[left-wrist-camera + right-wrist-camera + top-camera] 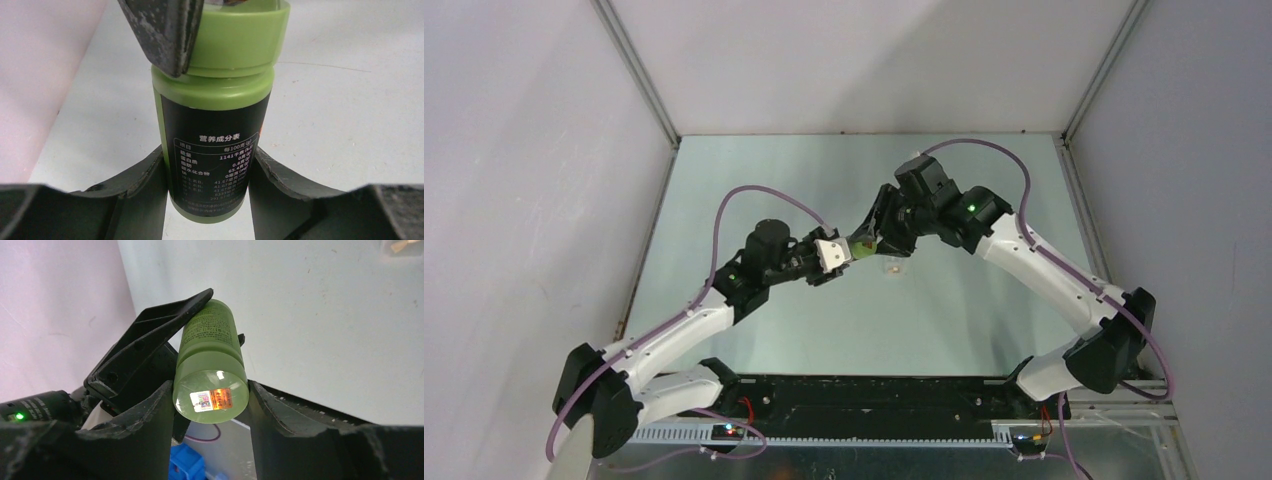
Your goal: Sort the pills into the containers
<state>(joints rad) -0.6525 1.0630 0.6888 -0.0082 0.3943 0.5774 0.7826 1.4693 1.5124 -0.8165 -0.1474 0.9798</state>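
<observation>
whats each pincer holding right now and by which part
Both hold the same green cylindrical plastic bottle. The left pincer clamps its black-labelled lower body, and the right pincer clamps its cap.

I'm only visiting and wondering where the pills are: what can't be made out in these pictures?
Any pills inside the green cylindrical plastic bottle: hidden in every view by its opaque wall and green cap.
Small clear plastic box: too small in the top view to show contents; cut off by the top edge in the right wrist view.
Label's lowest lines: blurred, left wrist view.
</observation>
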